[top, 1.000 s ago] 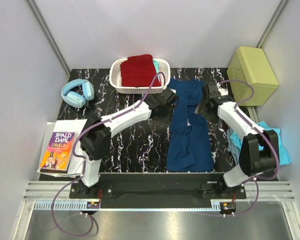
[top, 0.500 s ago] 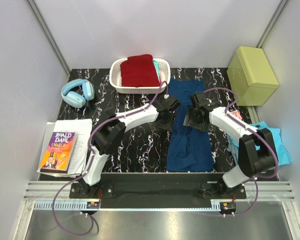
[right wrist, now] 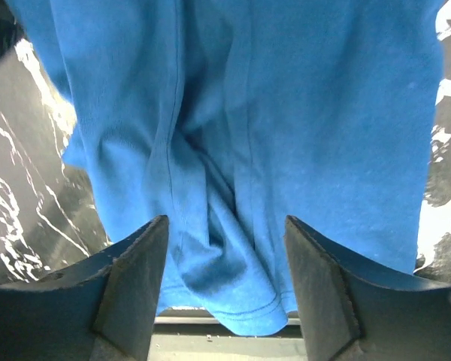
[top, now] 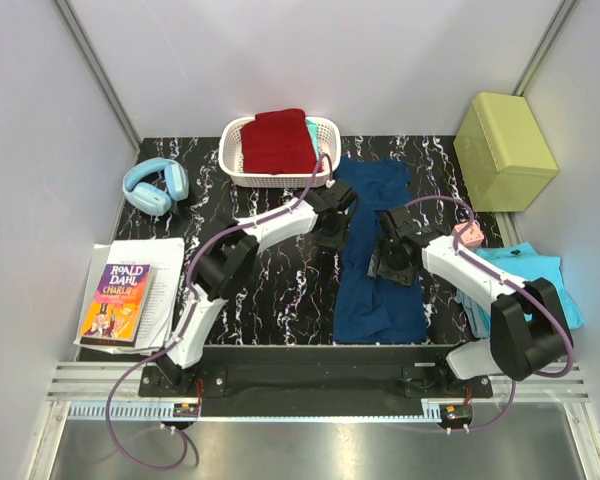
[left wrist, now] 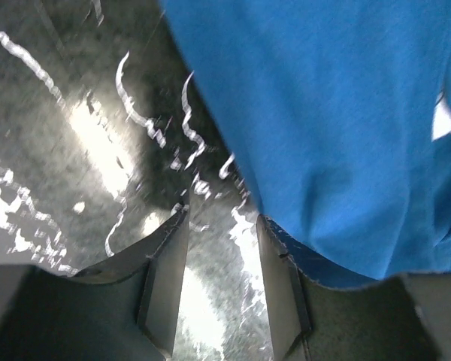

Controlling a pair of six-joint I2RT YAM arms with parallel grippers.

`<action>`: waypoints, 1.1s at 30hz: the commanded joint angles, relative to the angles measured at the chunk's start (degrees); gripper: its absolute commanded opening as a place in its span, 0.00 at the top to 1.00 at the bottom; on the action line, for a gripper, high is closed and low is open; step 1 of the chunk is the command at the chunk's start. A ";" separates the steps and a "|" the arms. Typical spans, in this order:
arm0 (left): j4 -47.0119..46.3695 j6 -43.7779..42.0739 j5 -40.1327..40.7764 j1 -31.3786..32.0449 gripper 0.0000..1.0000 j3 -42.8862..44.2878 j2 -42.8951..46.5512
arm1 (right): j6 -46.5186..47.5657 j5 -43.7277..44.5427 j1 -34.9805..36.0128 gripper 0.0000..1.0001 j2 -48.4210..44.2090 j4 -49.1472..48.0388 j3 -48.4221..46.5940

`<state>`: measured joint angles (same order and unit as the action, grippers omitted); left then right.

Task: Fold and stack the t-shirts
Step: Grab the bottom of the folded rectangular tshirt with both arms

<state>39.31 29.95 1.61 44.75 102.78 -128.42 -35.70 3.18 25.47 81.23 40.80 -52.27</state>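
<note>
Lying as a narrow strip from twelve to six o'clock, right of centre on the table (top: 280,290), the blue t-shirt (top: 375,300) has the left gripper (left wrist: 222,226) open-jawed at its nine o'clock edge and the right gripper (right wrist: 225,223) spread wide over its middle, seemingly poised to fold.

- The right gripper (top: 385,265) covers the middle of the blue t-shirt (top: 380,300).
- The right arm (top: 475,275) hides part of the turquoise t-shirt (top: 555,275).
- The left wrist view blurs the table (left wrist: 75,135), and its edges cut off the blue t-shirt.
- In the basket (top: 235,150), the dark red t-shirt (top: 277,140) hides all but a sliver of turquoise cloth (top: 311,128).
</note>
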 commanded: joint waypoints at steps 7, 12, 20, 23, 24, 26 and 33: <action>-1.78 0.19 -1.79 0.77 0.56 -2.05 4.22 | -3.14 0.76 5.37 0.38 -8.96 5.69 2.09; -4.50 -0.25 1.03 2.44 0.55 -14.00 15.28 | -5.60 0.43 6.08 0.38 -14.87 10.61 3.14; -5.03 0.02 0.68 2.45 0.55 -17.35 17.24 | -9.12 -1.60 9.68 0.47 -17.07 13.08 6.83; -4.94 -0.16 0.50 2.45 0.55 -16.65 17.06 | -11.48 -1.07 10.82 0.50 -16.28 13.08 6.57; -5.03 -0.25 0.42 2.45 0.55 -16.48 17.15 | -11.93 -0.81 11.17 0.50 -15.58 12.82 6.57; -4.94 -0.51 0.33 2.45 0.55 -16.30 16.98 | -13.24 0.33 12.49 0.48 -14.53 12.29 6.48; -4.59 -0.95 0.15 2.45 0.56 -18.14 18.11 | -15.45 2.00 13.55 0.47 -8.91 7.99 8.24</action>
<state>36.25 29.95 1.52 47.33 85.45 -112.60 -48.25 2.48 38.39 69.89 51.64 -44.77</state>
